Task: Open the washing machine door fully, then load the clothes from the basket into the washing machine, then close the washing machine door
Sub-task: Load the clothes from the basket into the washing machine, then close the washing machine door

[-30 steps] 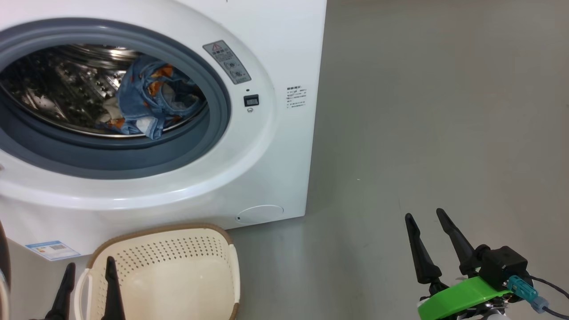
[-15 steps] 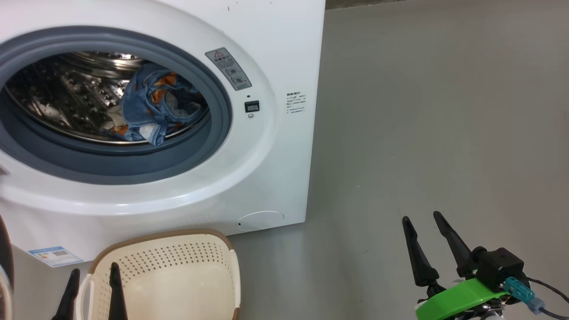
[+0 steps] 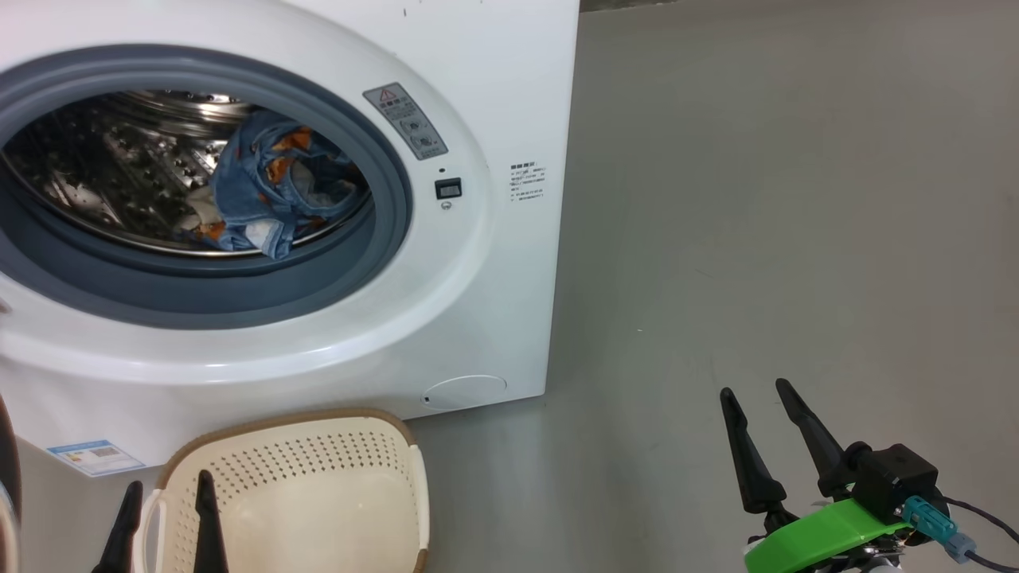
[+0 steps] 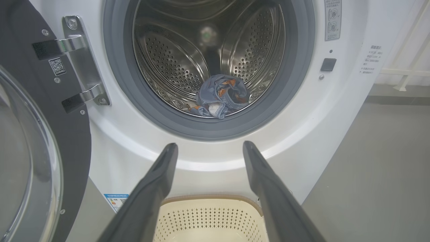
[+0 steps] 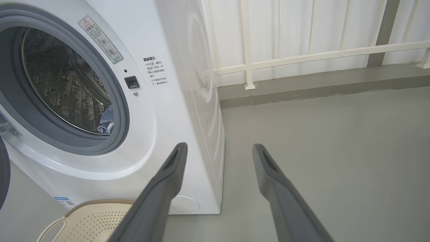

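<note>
The clothes (image 3: pixel 271 191), a crumpled light-blue bundle with orange print, lie inside the steel drum of the washing machine (image 3: pixel 493 302), low and close to the front lip beside the grey gasket. The washing machine door (image 4: pixel 37 134) hangs wide open on its metal hinge at the machine's left, with its black rim and glass bowl facing the left wrist camera. On the floor (image 3: pixel 756 199) just in front of the machine sits the basket (image 3: pixel 318 458), and the part of its inside that shows holds nothing.

The left gripper (image 3: pixel 167 482) hovers over the basket's near left edge with its jaws apart and nothing between them. The right gripper (image 3: pixel 755 390) hangs over bare floor, well apart from the machine on its right side, also with its jaws apart and nothing held.

Loading looks done, so step 3 of 3, closing the door, seems to be in hand. The next move likely calls for an arm to reach the door's free edge and swing it across the opening until it latches. One risk is fabric near the lip getting pinched in the gasket.
</note>
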Robot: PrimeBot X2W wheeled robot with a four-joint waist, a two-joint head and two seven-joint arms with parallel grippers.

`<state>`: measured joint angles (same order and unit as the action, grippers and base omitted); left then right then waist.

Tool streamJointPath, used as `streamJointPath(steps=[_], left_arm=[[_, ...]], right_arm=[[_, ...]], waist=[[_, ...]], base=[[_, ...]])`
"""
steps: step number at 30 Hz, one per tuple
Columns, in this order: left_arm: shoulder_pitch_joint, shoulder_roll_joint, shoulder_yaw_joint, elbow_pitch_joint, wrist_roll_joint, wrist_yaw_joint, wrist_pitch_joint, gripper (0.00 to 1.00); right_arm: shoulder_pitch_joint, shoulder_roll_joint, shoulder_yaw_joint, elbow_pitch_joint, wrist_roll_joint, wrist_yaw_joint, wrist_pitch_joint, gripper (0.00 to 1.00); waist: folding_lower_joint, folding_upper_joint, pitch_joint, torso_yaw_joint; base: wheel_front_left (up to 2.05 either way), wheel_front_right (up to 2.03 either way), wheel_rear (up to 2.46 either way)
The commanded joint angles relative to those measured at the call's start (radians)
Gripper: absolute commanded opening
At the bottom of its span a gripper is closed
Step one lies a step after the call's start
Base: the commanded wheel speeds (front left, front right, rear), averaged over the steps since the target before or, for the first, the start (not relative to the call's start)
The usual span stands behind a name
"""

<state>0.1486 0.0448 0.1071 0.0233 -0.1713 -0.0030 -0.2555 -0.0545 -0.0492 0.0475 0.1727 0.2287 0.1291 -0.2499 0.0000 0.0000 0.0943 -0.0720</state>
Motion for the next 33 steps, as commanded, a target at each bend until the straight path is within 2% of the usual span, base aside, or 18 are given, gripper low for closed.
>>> streamJointPath(steps=[1,13,33], left_arm=[[-0.018,0.005,0.034,-0.025,0.016,0.005,-0.006,1.00],[-0.029,0.005,0.038,-0.013,0.030,-0.004,-0.006,1.00],[-0.058,0.005,0.053,-0.019,0.019,-0.013,-0.006,1.00]], right_arm=[[0.007,-0.001,0.024,-0.024,-0.001,0.002,-0.012,1.00],[0.006,-0.001,0.023,-0.028,-0.005,0.002,-0.012,1.00],[-0.003,-0.001,0.015,-0.028,-0.003,0.002,-0.012,1.00]], waist=[[0.0000,0.0000,0.001,0.001],[0.0000,0.0000,0.009,0.005],[0.0000,0.0000,0.030,0.018]], base=[[0.00,0.00,0.00],[-0.50,0.50,0.00],[-1.67,1.67,0.00]])
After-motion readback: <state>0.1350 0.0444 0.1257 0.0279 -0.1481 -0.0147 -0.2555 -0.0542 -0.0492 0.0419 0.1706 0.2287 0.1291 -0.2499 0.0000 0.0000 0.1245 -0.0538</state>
